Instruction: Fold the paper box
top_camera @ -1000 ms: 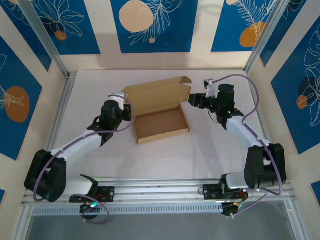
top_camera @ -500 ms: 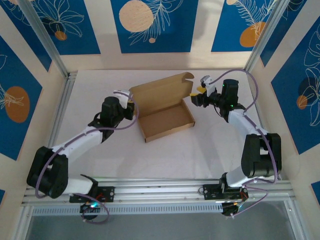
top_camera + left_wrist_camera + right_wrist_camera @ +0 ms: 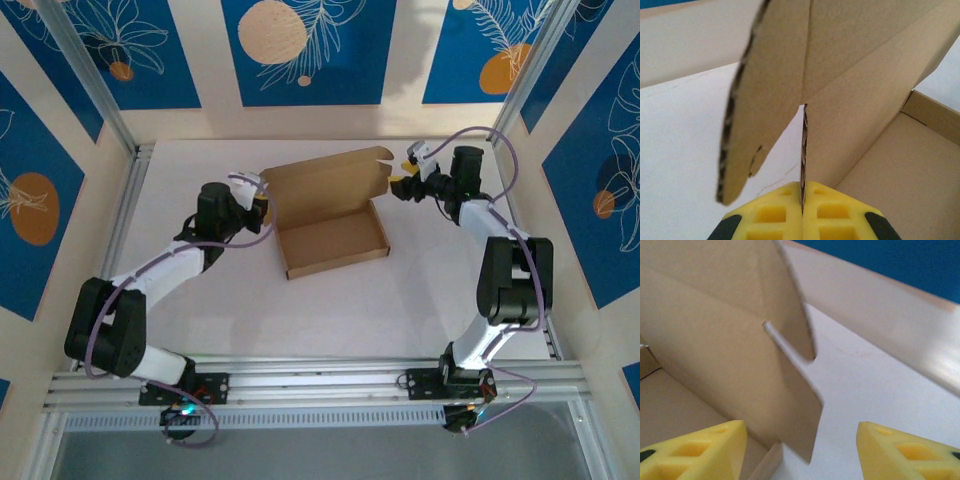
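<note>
The paper box [image 3: 335, 243] is brown corrugated card and open. Its shallow tray lies flat on the desk [image 3: 350, 330], in the far half, about midway between the left and right edges and a little askew to the near edge. The lid stands up along the tray's far side, with a side flap at each end.

Left jaws: together, clamped on the paper box at the lid's left end. In the left wrist view the two yellow pads [image 3: 772, 215] meet on a thin cardboard edge with the corrugation showing. The left flap hangs free just beside it, and the tray floor lies to the right.

Right jaws: apart, at the lid's right end. In the right wrist view the yellow pads [image 3: 695, 450] stand wide, with the right flap's lower corner between them. Contact with either pad: cannot tell.

The left arm [image 3: 160, 268] reaches in from the near left corner. The right arm [image 3: 490, 225] stretches up along the right edge.
</note>
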Motion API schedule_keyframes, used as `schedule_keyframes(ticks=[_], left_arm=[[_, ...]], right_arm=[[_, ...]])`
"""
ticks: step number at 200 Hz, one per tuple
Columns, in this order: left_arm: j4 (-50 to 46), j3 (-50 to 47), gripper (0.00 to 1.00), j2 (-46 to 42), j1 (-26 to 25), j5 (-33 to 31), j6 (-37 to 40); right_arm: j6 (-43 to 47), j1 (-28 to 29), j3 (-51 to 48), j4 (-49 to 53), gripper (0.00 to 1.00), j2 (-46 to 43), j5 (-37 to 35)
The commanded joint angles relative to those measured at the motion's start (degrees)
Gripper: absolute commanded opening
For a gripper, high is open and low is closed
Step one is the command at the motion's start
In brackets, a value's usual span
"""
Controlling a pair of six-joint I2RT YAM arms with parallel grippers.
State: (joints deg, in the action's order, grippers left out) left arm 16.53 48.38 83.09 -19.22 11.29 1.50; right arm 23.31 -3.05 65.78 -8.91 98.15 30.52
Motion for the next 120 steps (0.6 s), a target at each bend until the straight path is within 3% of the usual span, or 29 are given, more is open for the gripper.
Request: schedule_keyframes(ticks=[1,35,81,120], left_arm=[[-0.1,2.3,0.00,1.4,0.6,4.5,3.6],[0.3,3.1,0.00,2.7,1.4,4.3,3.6],[0.6,4.5,0.00,4.1,1.9,4.9,2.9],[0.1,5.2,0.00,4.7,1.9,5.3,2.5]], right_arm=[[5.7,-0.4,5.0,3.6,0.62,3.2,3.8],[5.5,-1.2,10.3,4.4,0.63,8.2,2.6],[8.5,-0.3,15.2,12.8,0.58,11.9,11.6],[9.1,1.5,17.3,14.5,0.57,14.0,12.6]])
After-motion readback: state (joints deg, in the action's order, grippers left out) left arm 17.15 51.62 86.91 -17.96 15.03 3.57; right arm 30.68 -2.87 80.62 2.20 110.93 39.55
